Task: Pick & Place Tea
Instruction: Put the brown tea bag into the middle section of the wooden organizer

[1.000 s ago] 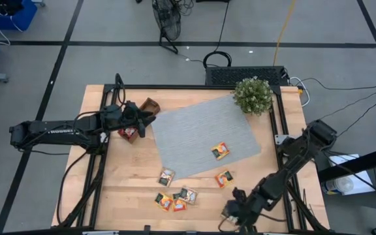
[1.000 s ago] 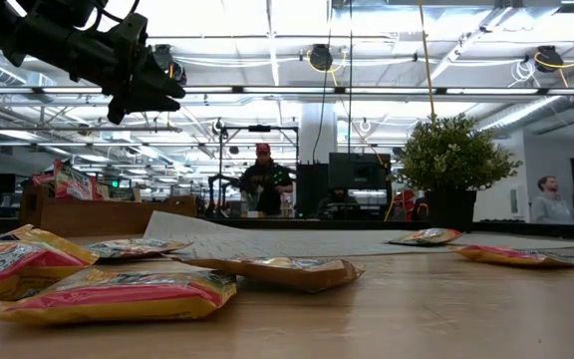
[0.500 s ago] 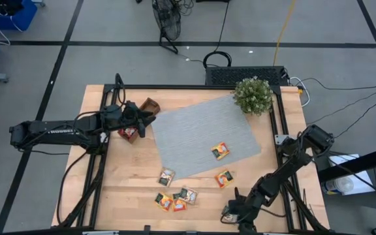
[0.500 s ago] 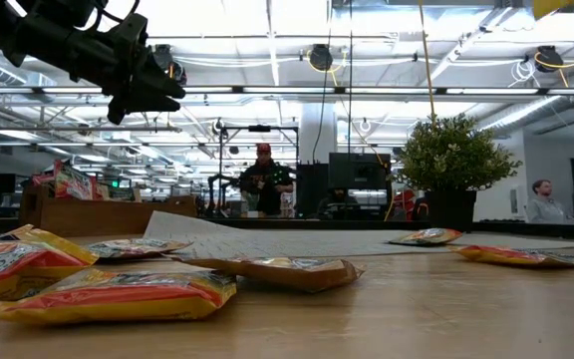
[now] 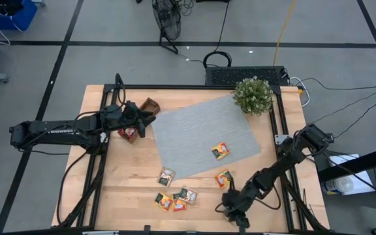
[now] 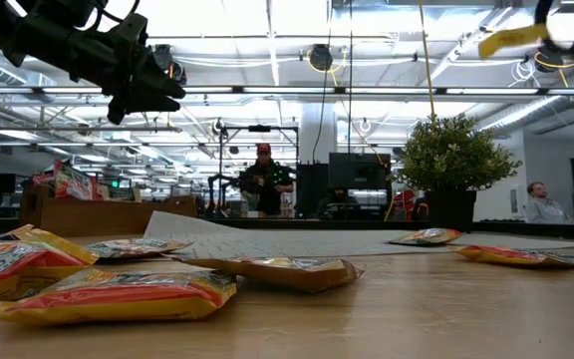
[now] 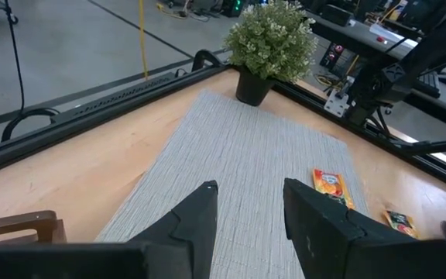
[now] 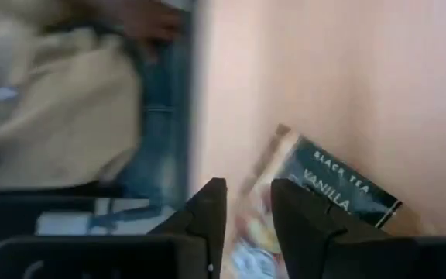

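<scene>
1. On the wooden table (image 5: 126, 176), a grey woven mat (image 5: 201, 134) lies slantwise; a potted plant (image 5: 252, 95) stands at its far right corner.
2. Left gripper (image 5: 147, 121) hangs above the wooden tray (image 5: 138, 123) at the mat's left edge, fingers (image 7: 198, 221) spread, empty.
3. Right gripper (image 5: 232, 207) sits low near the front edge, fingers closing near one tea sachet (image 8: 316, 198).
4. Other sachets: one on the mat (image 5: 220, 151), one beside it (image 5: 224, 178), a cluster (image 5: 175, 198) in front.
</scene>
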`<state>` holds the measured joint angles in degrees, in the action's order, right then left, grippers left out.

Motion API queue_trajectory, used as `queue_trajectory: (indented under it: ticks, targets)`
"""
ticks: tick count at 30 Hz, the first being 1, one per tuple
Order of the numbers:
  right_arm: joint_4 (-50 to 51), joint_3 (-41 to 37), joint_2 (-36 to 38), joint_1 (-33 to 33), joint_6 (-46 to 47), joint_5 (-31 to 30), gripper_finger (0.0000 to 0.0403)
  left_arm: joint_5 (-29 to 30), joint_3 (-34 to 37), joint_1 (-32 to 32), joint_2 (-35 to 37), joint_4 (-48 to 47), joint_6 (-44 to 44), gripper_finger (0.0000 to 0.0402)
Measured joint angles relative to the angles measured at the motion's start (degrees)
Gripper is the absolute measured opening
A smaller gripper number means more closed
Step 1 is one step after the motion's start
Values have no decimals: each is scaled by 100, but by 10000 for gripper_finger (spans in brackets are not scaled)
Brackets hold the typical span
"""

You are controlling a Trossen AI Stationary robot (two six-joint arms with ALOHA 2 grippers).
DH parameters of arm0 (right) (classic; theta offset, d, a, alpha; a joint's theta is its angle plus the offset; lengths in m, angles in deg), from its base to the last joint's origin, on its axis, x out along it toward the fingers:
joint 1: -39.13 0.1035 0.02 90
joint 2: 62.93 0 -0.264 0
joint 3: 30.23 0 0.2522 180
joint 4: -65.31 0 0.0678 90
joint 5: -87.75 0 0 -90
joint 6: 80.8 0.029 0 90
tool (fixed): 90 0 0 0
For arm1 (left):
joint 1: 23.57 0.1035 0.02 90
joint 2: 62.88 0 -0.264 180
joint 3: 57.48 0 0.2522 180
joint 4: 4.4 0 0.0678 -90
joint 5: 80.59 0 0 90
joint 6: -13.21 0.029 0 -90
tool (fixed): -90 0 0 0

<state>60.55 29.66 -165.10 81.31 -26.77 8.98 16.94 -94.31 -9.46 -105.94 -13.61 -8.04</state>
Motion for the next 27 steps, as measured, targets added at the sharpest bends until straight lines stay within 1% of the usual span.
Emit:
queue_trajectory:
  ticks: [1,3,7,8,9,10,11,13,14,15,16,21,24,27]
  targets:
    - [-235,0,16,-11,-176,-25,88,0,0,0,0,0,0,152]
    - [-566,16,91,-6,-597,-463,80,0,0,0,0,0,0,152]
    - [-526,9,126,-34,-1760,-2020,61,1,0,0,0,2,0,152]
    - [-522,9,122,-34,-1933,-2160,56,0,0,0,0,0,0,152]
    - [-563,9,134,-34,-1985,-2031,51,0,0,0,0,0,0,152]
    - [-644,9,162,-34,-1930,-1647,47,1,0,0,0,0,0,152]
    - [-749,9,194,-23,-1710,-1125,44,2,0,0,0,0,0,152]
    - [-1021,14,212,27,-939,4,38,1,0,0,-1,0,0,152]
    - [-1068,18,212,82,-572,409,36,0,0,0,0,0,0,152]
    - [-1024,17,212,147,-353,626,32,2,0,0,0,0,0,152]
    - [-869,17,212,211,-248,721,29,0,0,0,0,0,0,152]
    - [331,15,205,392,-137,630,4,0,0,0,-2,0,0,152]
    - [752,11,205,364,-304,74,4,1,0,0,0,1,0,152]
    - [753,11,205,283,-663,-417,3,2,0,0,0,0,0,152]
